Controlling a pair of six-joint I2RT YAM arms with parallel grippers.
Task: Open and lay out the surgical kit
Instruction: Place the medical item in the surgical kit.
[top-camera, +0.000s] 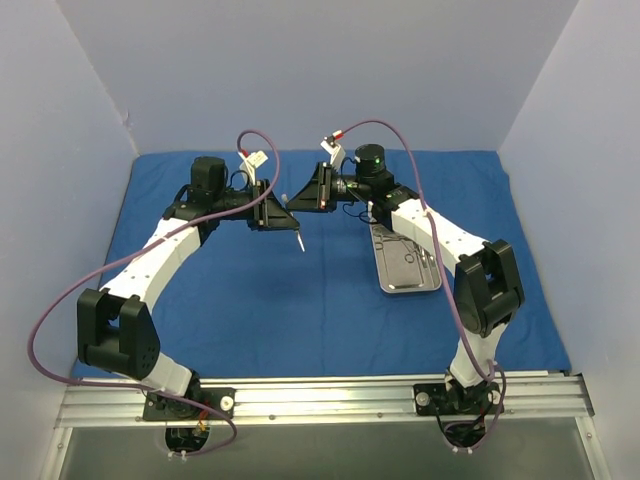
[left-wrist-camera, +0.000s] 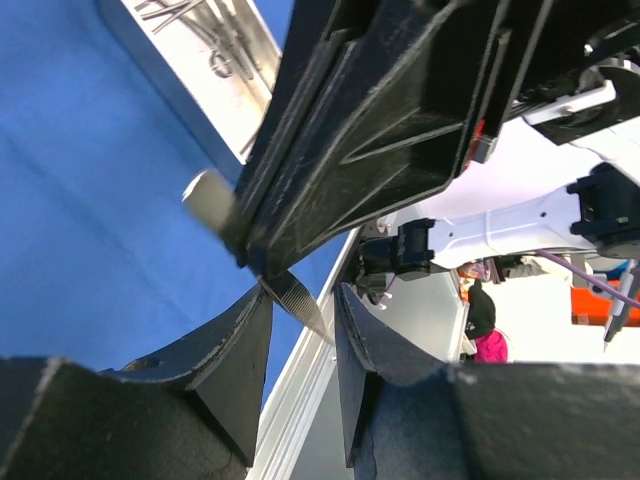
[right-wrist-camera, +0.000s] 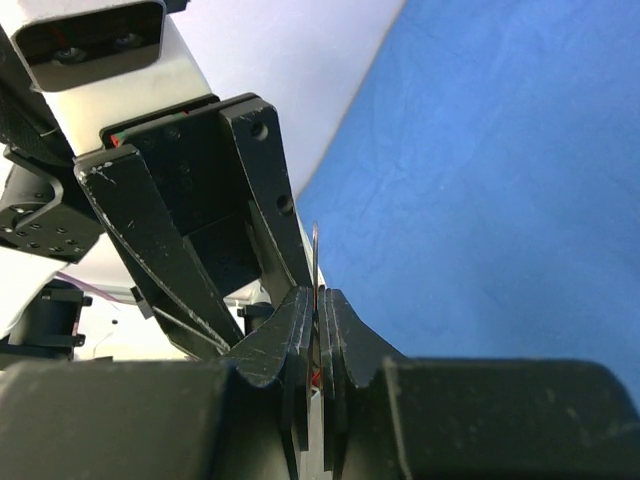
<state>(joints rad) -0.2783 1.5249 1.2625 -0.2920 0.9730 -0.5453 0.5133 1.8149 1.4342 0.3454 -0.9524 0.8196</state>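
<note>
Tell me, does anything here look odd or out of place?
One thin silver instrument hangs in mid-air above the blue drape, not in the steel tray. The right claw pinches it shut while the left claw stands open around its tip. It looks like a hand-over between arms, not a mishap.

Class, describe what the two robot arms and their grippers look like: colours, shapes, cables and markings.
Both the left arm and right arm have white links between black joint housings. A purple cable loops along each. The left gripper and right gripper are black, wedge-shaped, scuffed. A green light marks a right-arm joint.
</note>
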